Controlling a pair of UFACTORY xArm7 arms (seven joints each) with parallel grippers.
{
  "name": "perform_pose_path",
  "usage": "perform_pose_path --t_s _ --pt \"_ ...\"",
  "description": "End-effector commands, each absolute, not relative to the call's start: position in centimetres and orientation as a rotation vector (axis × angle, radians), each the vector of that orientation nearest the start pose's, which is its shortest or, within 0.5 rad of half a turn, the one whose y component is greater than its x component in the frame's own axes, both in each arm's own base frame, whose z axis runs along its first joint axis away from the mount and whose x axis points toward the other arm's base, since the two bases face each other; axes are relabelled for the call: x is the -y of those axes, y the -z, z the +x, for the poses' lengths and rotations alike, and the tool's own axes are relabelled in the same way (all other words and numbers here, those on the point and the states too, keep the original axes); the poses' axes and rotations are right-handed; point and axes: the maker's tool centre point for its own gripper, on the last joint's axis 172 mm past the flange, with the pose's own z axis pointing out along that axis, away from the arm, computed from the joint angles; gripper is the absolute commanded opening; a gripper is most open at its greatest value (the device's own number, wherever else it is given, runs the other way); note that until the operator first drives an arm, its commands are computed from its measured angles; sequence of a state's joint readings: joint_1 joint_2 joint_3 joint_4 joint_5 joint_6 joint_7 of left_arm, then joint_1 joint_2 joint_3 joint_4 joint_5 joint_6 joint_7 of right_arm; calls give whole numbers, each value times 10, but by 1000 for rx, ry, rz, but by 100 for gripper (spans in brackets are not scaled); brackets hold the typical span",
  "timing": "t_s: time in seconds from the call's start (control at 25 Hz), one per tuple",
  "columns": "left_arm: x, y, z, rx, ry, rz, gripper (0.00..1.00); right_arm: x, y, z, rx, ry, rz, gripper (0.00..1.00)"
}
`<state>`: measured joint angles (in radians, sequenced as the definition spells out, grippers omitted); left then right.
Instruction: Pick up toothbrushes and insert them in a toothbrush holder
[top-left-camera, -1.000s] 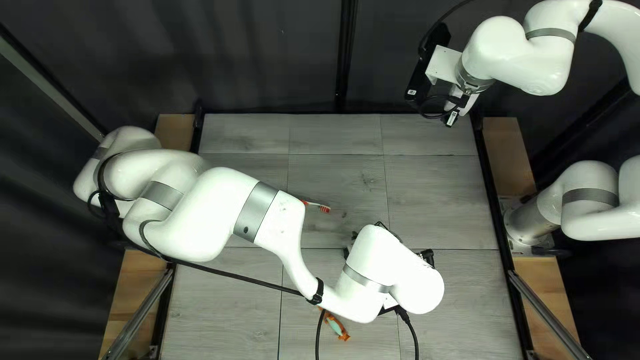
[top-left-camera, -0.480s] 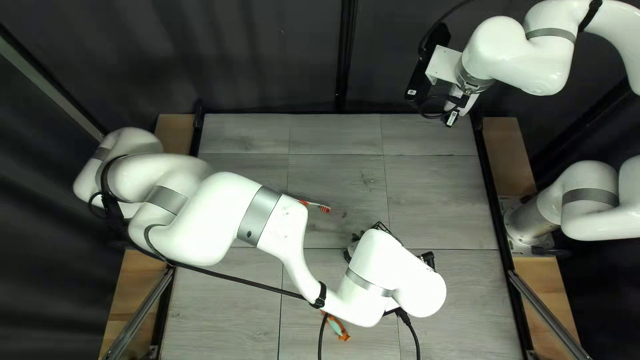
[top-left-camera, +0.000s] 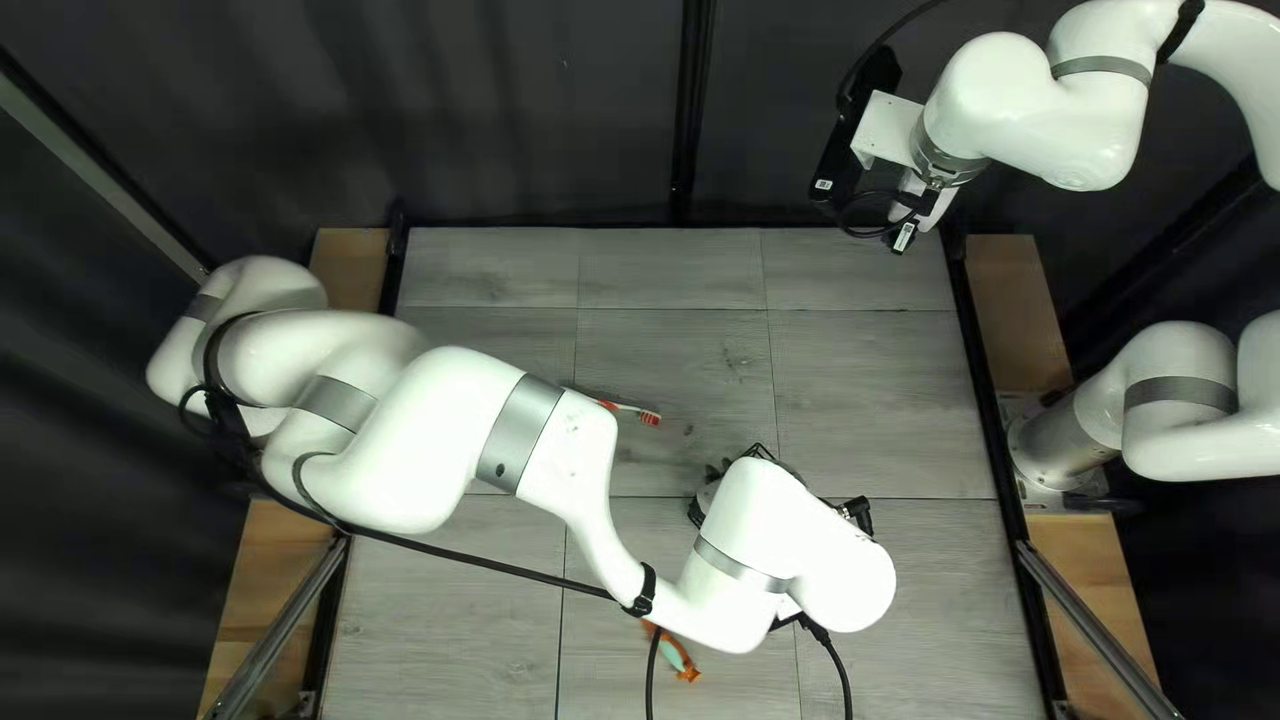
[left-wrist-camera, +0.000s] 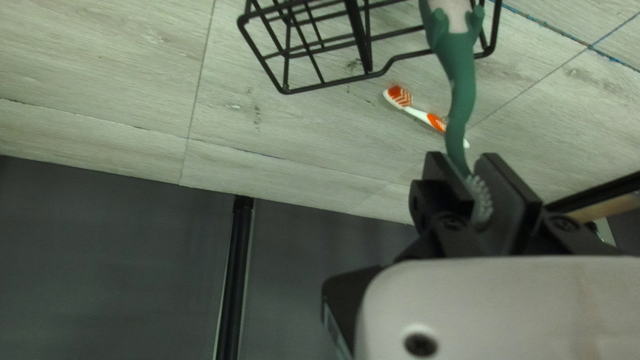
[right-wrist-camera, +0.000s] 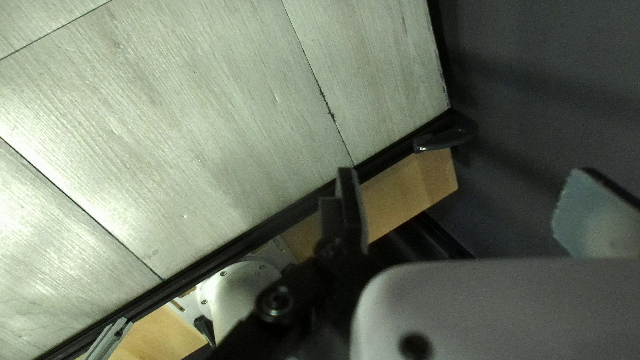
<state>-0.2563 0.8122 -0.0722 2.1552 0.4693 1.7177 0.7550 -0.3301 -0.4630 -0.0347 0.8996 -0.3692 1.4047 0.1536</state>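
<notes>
The left gripper (left-wrist-camera: 464, 161) is grasping the green toothbrush (left-wrist-camera: 460, 90) near its bristled end, its jaws pressing from both sides. The handle is extending away from them across the rim of the black wire holder (left-wrist-camera: 360, 40); whether it is hanging above the frame or entering it, the views are not revealing. Gripping at the head is probably serving the insertion, since it is leaving the handle end free to go in first. The holder is standing on the tabletop (top-left-camera: 880, 400), partly hiding beneath the left arm (top-left-camera: 534, 427), between the middle and the near edge.

A white-and-orange toothbrush (left-wrist-camera: 417, 113) is lying flat beside the holder, a little toward the tabletop's left edge from centre, presumably awaiting its turn. An orange-and-teal item (top-left-camera: 676, 656) is resting nearer the near edge, perhaps another brush, though the arm is covering part of it.

The right gripper (right-wrist-camera: 465, 175) is hovering by the corner where the far and right edges are meeting, its jaws spreading wide around nothing; parking there is likely keeping it out of the way. The coming step is seemingly calling for lining up the handle with an opening, as its bulky end could be catching on the wire.
</notes>
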Motion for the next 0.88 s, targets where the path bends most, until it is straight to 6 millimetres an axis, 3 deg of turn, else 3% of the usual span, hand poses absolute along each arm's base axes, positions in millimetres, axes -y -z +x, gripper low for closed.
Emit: perform_pose_path --t_s 0.04,0.88 --pt "60 -172 588 -1422 -638 -2347 0 204 -301 281 -768 -135 -3394 100" --pt "55 -166 577 -1406 -755 -2351 0 204 -301 281 -768 -135 -3394 100"
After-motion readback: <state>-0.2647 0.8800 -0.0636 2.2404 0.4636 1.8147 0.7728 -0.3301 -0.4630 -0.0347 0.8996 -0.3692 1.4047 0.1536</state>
